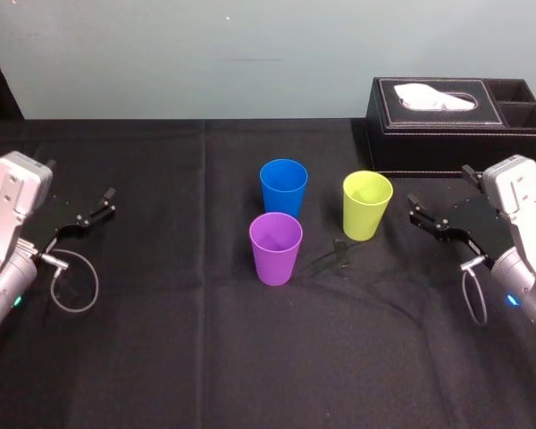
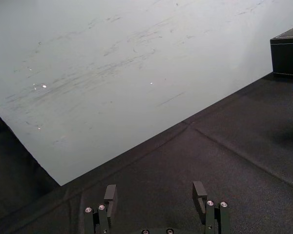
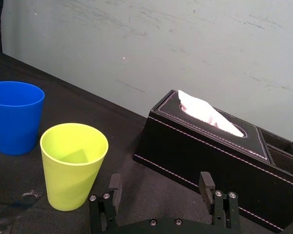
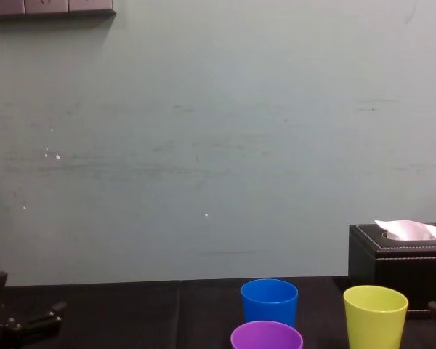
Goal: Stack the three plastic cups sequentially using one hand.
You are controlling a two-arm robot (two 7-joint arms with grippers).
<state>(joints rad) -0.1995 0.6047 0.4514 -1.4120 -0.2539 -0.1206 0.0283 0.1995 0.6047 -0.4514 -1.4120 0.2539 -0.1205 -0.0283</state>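
1. Head view: I am seeing the three plastic cups standing upright, mouths up, unstacked, near the middle of the black table cloth (image 1: 205, 357).
2. The purple cup (image 1: 275, 248) is standing nearest the robot; the blue cup (image 1: 283, 186) is standing just behind it.
3. The yellow-green cup (image 1: 366, 205) is standing to their right, apart from both, in front of the black tissue box (image 1: 456, 125).
4. Right wrist view: I am reading the right gripper (image 3: 160, 183) as spread wide and holding nothing. It is hovering low over the cloth at the table's right side, pointing toward the tissue box; the yellow-green cup is near it but not between its fingers.
5. Left wrist view: I am reading the left gripper (image 2: 155, 191) as spread too and empty. It is sitting at the table's far left, well apart from the cups.
6. Chest view: I am seeing a white tissue (image 4: 410, 230) poking up out of the box.
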